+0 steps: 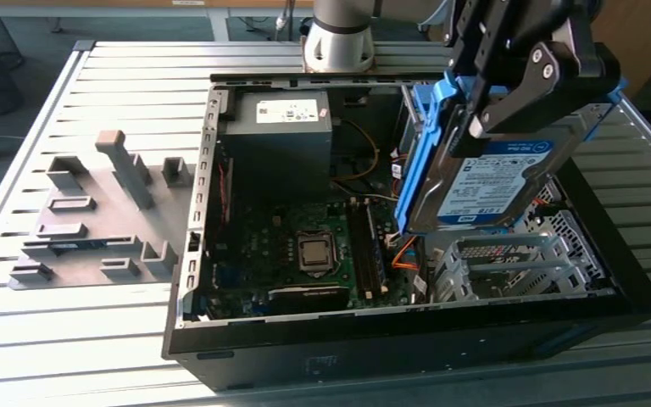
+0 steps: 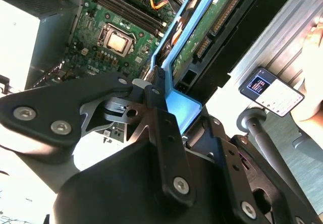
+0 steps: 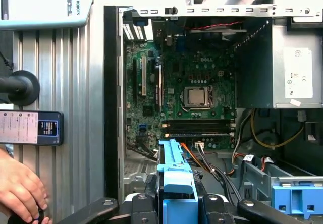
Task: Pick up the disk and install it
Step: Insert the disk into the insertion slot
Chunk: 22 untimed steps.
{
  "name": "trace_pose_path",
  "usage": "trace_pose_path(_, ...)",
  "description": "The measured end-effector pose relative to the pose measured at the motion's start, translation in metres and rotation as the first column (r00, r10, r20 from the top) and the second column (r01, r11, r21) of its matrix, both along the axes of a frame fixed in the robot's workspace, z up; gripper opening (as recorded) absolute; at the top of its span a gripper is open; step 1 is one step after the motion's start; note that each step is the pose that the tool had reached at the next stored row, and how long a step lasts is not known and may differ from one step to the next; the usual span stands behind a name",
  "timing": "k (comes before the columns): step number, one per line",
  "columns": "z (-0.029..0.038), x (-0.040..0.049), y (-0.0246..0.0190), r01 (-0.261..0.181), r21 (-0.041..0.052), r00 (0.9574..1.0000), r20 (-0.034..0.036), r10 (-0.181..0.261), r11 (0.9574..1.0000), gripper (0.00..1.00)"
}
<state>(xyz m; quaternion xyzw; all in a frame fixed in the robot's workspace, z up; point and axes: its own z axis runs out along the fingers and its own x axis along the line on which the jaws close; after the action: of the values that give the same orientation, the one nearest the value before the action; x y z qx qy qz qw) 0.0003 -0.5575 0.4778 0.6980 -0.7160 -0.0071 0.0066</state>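
The disk (image 1: 493, 182), a silver drive with a white-and-blue label in a blue rail frame, hangs tilted on edge over the right side of the open computer case (image 1: 416, 348). My gripper (image 1: 501, 119) is shut on its upper end, with black fingers (image 2: 157, 100) pressed against the blue frame. Its lower edge is just above the metal drive cage (image 1: 518, 263). In the second wrist view the disk's green circuit board (image 2: 202, 37) faces the camera. The first wrist view has the blue frame (image 3: 174, 176) running away from the gripper toward the motherboard (image 3: 197, 88).
A grey power supply box (image 1: 280, 127) sits at the case's back, with orange and black cables beside the cage. A bare blue bracket (image 3: 295, 196) lies in the case. A grey fixture (image 1: 99, 212) stands on the slatted table. A person's hand (image 3: 20, 191) rests near a mounted phone-like device (image 3: 30, 128).
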Motion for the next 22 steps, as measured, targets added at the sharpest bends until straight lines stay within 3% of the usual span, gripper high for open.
trace_pose_path(6, -0.0002, 0.0022, -0.0031, 0.000, 0.0001, 1.0000, 0.0000, 0.000, 1.0000, 0.36)
trace_pose_path(18, -0.0011, 0.0269, -0.0032, 0.000, 0.0001, 1.0000, -0.0002, 0.000, 1.0000, 0.36)
trace_pose_path(22, -0.0011, 0.0295, -0.0031, 0.000, 0.0000, 1.0000, -0.0002, 0.000, 1.0000, 0.36)
